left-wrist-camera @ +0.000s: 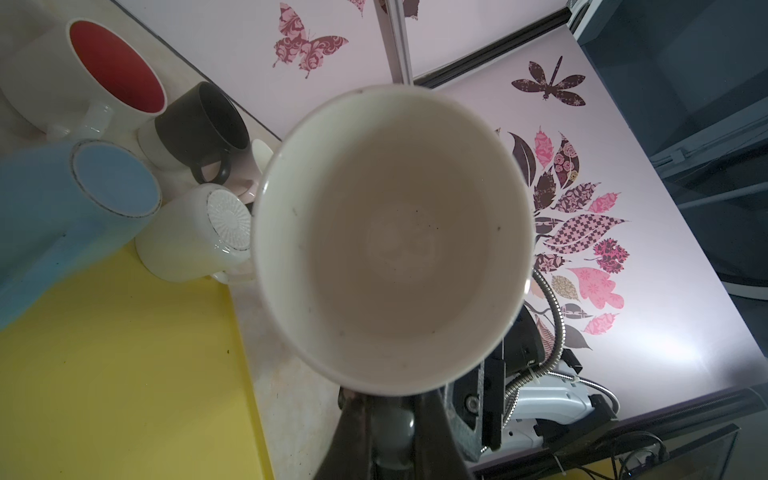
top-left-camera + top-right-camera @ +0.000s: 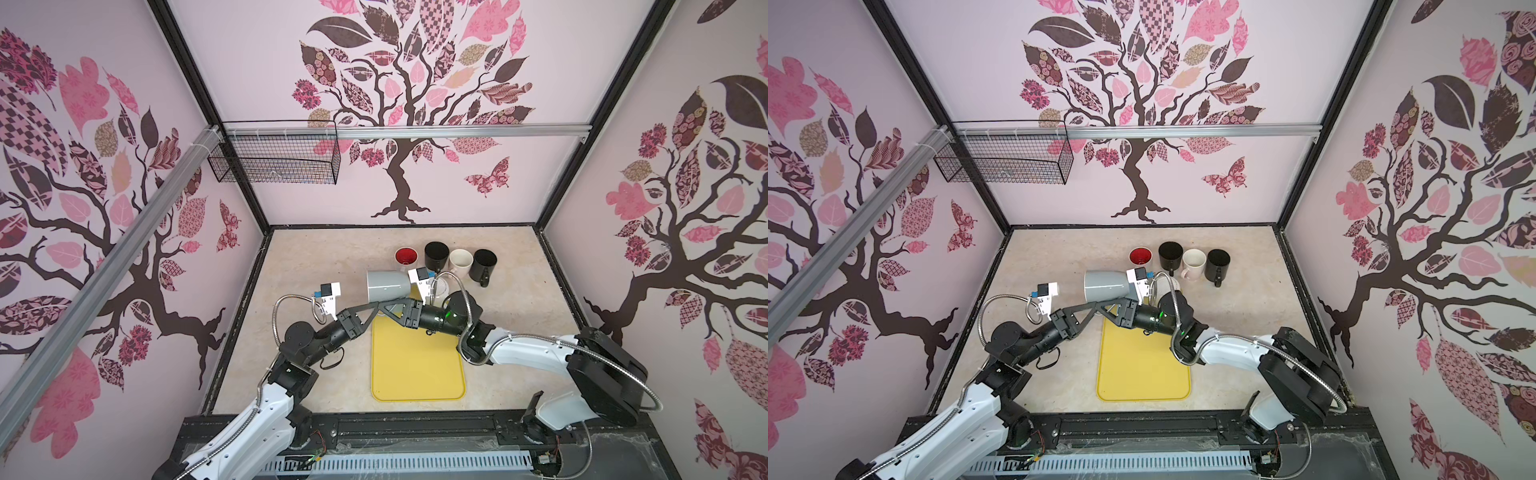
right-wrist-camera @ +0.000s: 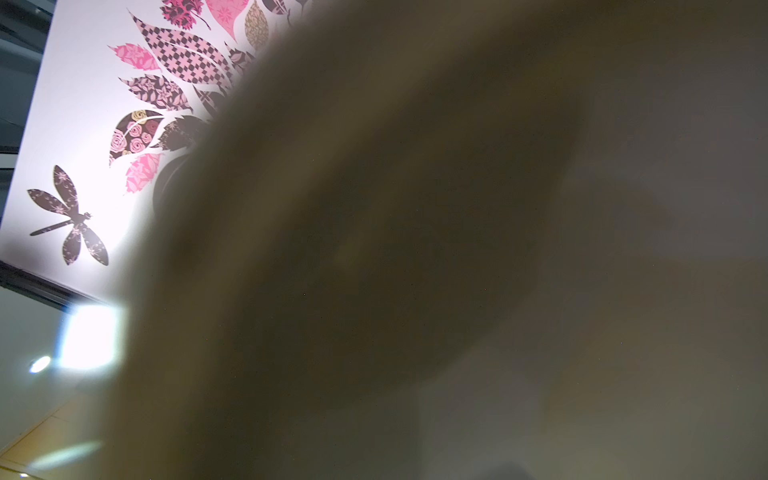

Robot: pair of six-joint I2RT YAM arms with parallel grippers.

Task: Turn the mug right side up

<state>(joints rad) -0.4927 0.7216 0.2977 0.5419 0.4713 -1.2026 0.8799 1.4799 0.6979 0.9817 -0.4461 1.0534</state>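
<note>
The grey mug [image 2: 388,285] hangs on its side above the far end of the yellow mat [image 2: 417,365], seen in both top views [image 2: 1105,284]. Its white inside [image 1: 395,237] faces the left wrist camera. My left gripper [image 1: 392,407] is shut on the mug's grey handle [image 1: 395,432], reaching in from the left [image 2: 388,306]. My right gripper [image 2: 395,311] comes in from the right and meets the mug at the same spot. Its jaws are hidden there. A blur of the mug [image 3: 415,249] fills most of the right wrist view.
A red-lined mug [image 2: 406,256], two black mugs [image 2: 436,254] [image 2: 484,264] and a cream mug [image 2: 460,262] stand upright in a row at the back. Upside down beside the mat's far end are a white mug [image 1: 195,237] and a blue mug [image 1: 83,208]. A wire basket [image 2: 276,158] hangs on the back rail.
</note>
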